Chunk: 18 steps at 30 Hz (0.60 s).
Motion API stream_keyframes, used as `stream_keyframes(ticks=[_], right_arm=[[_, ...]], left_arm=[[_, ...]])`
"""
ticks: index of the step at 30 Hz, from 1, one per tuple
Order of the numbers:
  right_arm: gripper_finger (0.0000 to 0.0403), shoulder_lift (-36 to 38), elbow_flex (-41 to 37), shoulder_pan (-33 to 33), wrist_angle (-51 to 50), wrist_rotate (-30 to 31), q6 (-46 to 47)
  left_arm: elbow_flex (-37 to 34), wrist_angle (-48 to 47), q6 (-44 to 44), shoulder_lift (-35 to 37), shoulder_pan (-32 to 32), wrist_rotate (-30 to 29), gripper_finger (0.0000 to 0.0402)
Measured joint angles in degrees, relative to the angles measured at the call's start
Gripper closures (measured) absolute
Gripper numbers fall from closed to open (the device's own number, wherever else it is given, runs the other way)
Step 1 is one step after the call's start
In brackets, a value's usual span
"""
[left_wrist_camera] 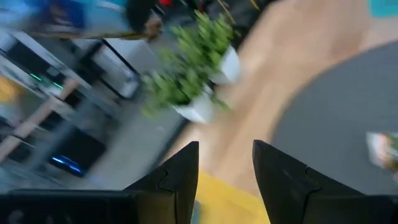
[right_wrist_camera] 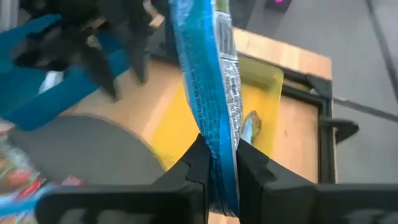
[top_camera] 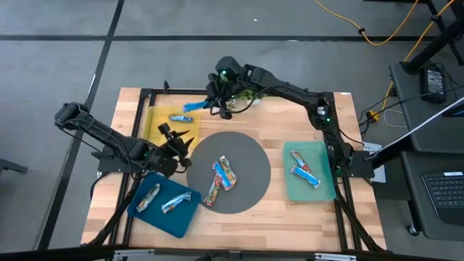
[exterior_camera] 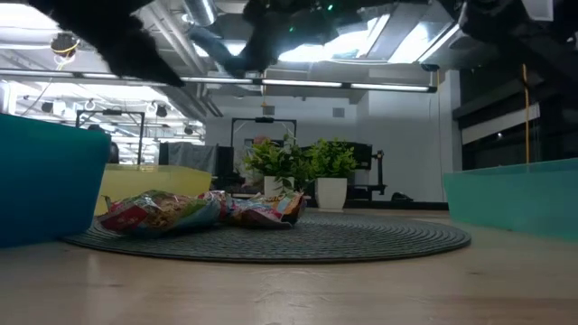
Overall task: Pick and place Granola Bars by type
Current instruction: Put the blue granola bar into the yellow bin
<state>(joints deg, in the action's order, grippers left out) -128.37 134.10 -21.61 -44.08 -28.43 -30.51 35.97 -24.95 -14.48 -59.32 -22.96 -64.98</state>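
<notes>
The right tool (right_wrist_camera: pixel 219 163) is clamped on a blue bar (right_wrist_camera: pixel 208 93), held above the yellow mat (top_camera: pixel 161 122) at upper left of the surface (top_camera: pixel 272 217). The handover looks near; the left tool taking the bar comes next. The left tool (left_wrist_camera: pixel 225 168) hangs released nearby.

Two slim robot arms, matte black all over, built from tube-like links joined by rounded, bulkier joints. The left arm (top_camera: pixel 109 138) ends in the left gripper (top_camera: pixel 176 136), two short black prongs. The right arm (top_camera: pixel 304 101) carries small green indicator lights on the wrist housing behind the right gripper (top_camera: pixel 214 104) and at its elbow joint. Seen close up, the fingers (left_wrist_camera: pixel 177 180) are flat, dark, angular blades with stepped inner edges and a dull plastic sheen
</notes>
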Motion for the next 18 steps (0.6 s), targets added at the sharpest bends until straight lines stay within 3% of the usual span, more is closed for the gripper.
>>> stream_keyframes(ticks=[5,11,18], right_arm=[[0.0361,5.31,0.02,-0.12,-6.38,0.31,-2.20],[0.0349,10.82,0.04,-0.35,-15.18,0.35,-2.98],[0.0366,14.51,0.04,-0.67,-17.35,0.10,-3.00]], left_arm=[[0.00,16.24,20.32,0.04,4.94,-0.41,0.0256],[0.00,33.49,37.67,0.04,11.06,10.26,0.0222],[0.00,52.20,53.60,0.04,15.50,19.47,0.0167]])
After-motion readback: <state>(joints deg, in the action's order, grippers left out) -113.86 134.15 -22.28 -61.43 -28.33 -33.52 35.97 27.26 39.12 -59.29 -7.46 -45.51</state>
